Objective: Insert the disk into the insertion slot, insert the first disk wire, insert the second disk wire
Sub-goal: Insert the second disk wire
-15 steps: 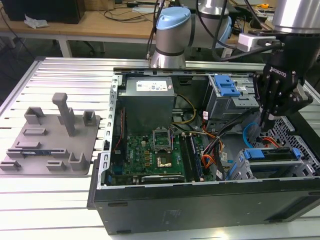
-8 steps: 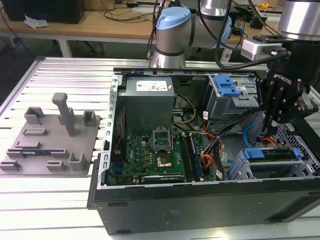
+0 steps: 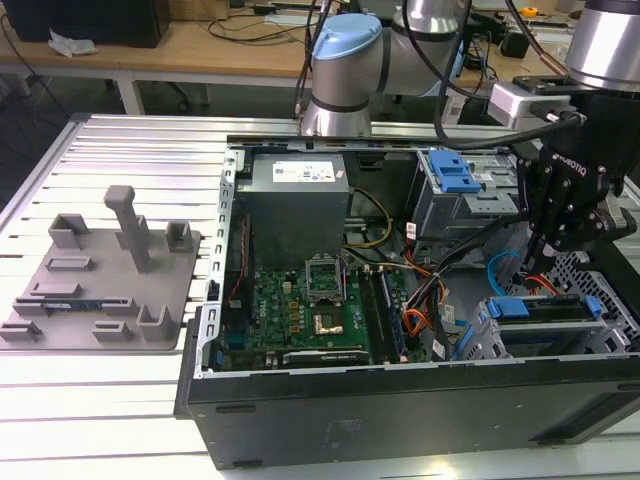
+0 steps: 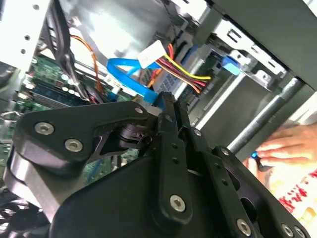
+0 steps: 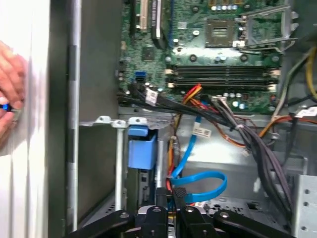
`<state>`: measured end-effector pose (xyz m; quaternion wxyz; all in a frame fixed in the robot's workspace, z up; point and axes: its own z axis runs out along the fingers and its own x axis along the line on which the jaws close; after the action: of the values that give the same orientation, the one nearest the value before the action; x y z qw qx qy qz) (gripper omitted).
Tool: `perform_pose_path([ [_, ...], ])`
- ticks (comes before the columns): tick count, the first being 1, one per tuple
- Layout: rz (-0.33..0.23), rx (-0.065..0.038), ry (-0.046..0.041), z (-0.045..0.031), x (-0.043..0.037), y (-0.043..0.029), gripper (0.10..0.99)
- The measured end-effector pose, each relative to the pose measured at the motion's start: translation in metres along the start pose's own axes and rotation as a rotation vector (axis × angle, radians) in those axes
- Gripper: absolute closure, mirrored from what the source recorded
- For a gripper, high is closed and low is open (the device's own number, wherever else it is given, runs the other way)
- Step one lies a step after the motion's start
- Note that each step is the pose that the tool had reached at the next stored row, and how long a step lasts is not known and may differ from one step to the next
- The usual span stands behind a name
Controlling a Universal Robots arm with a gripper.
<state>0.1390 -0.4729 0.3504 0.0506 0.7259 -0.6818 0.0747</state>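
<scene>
1. The gripper hangs inside the open computer case, just above the disk, which sits in the insertion slot with its blue carrier showing.
2. In the first wrist view the fingers are drawn together around a black plug on the blue wire.
3. White labels sit on the power supply behind the motherboard; their print is too small to read.
4. Cable bundles crowd the space beside the disk, leaving little room.
5. A person's hand rests outside the case wall.
</scene>
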Motion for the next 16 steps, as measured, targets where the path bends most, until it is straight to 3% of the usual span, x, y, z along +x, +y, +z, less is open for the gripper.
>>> perform_pose_path([
  [1,0.006,0.000,-0.0160,0.0001,0.0000,0.0000,0.925],
  [5,0.023,-0.009,-0.0391,0.0002,0.0002,0.0000,0.925],
  [6,0.024,-0.018,-0.0427,0.0003,0.0004,0.0000,0.925],
  [9,0.018,-0.061,-0.0554,0.0006,0.0011,-0.0008,0.925],
  [10,0.017,-0.070,-0.0640,0.0007,0.0014,-0.0019,0.925],
  [12,0.017,-0.071,-0.0882,0.0013,0.0028,-0.0029,0.925],
  [15,0.017,-0.072,-0.0882,0.0013,0.0029,-0.0031,0.925],
  [16,0.017,-0.067,-0.0894,0.0013,0.0030,-0.0032,0.925],
])
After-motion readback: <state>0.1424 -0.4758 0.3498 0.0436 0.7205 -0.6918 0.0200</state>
